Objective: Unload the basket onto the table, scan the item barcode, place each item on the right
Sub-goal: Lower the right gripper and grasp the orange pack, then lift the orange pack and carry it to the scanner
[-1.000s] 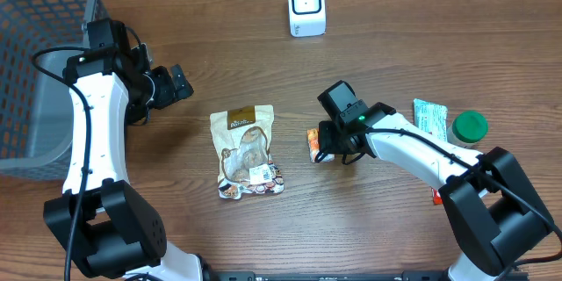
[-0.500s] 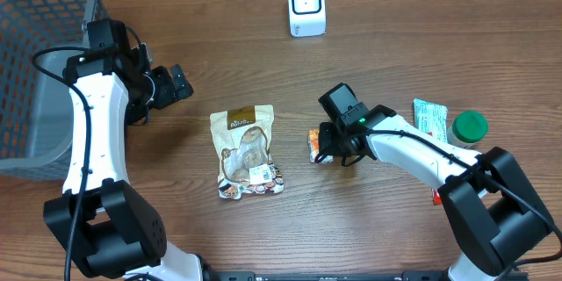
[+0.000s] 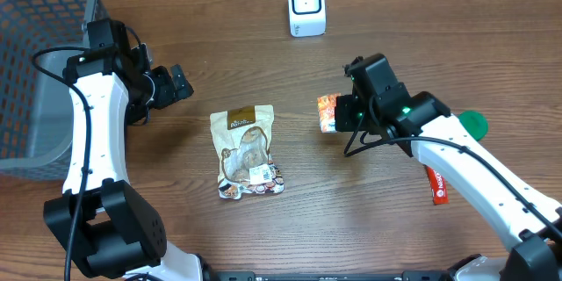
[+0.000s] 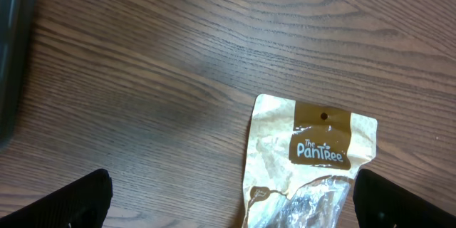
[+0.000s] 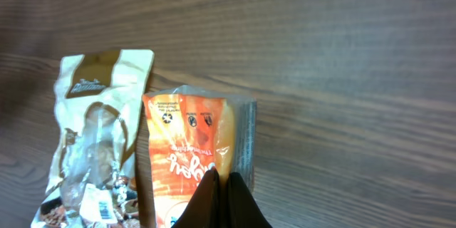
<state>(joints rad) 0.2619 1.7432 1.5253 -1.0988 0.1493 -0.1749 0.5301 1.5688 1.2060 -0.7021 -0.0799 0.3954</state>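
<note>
Fingers of the right gripper (image 5: 225,185) clamp the orange packet (image 5: 187,149) by its edge, right of the brown pouch (image 5: 92,142). Only overhead shows the white scanner (image 3: 306,6) well beyond. The left gripper (image 3: 173,82) stands wide open near the grey basket (image 3: 35,53).

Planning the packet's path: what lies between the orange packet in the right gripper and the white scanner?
Nothing; the overhead view shows only bare wooden table between the orange packet and the white scanner.
</note>
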